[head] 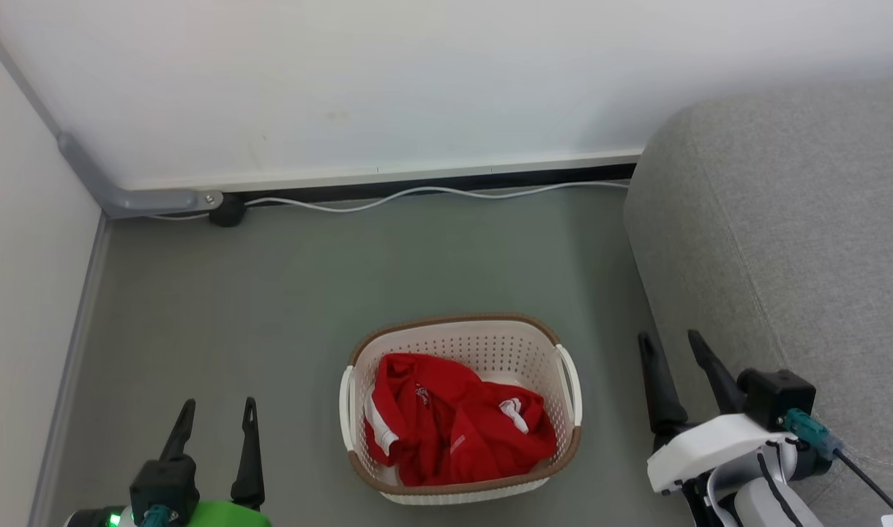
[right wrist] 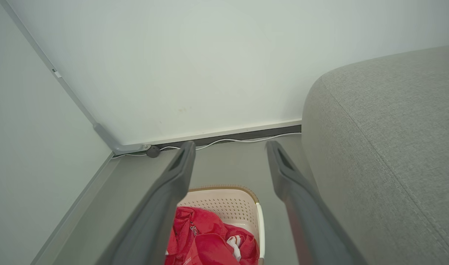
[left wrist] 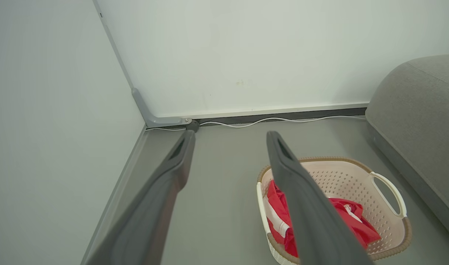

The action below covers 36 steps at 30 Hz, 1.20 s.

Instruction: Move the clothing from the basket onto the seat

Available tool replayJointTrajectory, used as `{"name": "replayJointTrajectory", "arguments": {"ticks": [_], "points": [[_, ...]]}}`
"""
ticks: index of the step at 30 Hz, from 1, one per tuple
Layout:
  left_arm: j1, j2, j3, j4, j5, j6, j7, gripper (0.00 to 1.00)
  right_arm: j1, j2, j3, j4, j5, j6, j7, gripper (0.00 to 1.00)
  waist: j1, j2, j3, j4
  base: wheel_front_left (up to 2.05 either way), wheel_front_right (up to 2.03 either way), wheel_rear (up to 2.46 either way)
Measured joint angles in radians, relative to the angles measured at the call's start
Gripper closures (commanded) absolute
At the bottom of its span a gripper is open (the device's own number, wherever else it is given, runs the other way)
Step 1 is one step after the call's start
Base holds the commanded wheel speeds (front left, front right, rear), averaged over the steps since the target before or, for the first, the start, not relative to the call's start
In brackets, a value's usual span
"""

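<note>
The cream-white basket point(head: 490, 344) with a brown rim stands on the grey floor, low in the middle of the head view. Red clothing point(head: 454, 424) with white trim lies bunched inside it, also seen as the clothing point(left wrist: 351, 217) and the clothing point(right wrist: 206, 241) from the wrists. The grey seat point(head: 790, 241) rises on the right. My left gripper point(head: 219, 410) hangs open left of the basket, nothing between its fingers. My right gripper point(head: 670, 342) is open between the basket and the seat point(right wrist: 386, 140), holding nothing.
A white wall and dark skirting run along the back, with a white cable point(head: 432, 192) lying on the floor beside it. A grey conduit point(head: 132, 196) and a black plug point(head: 228, 212) sit in the back left corner. A wall closes the left side.
</note>
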Motion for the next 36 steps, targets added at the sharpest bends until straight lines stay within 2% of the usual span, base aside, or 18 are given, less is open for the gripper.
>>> {"name": "replayJointTrajectory", "arguments": {"ticks": [16,36], "points": [[-0.167,0.002,-0.056,0.066,0.053,-0.024,-0.002,0.0,-0.152,-0.001,-0.035,-0.093,-0.027,0.0,-0.001,0.0,0.0,0.0,0.204,-0.018,0.0,0.0,0.0],[-0.41,-0.017,-0.176,0.219,0.079,-0.084,0.011,0.0,-0.404,-0.003,-0.064,-0.168,-0.054,0.009,-0.004,0.0,0.0,0.0,0.484,-0.096,0.0,0.0,0.0]]}}
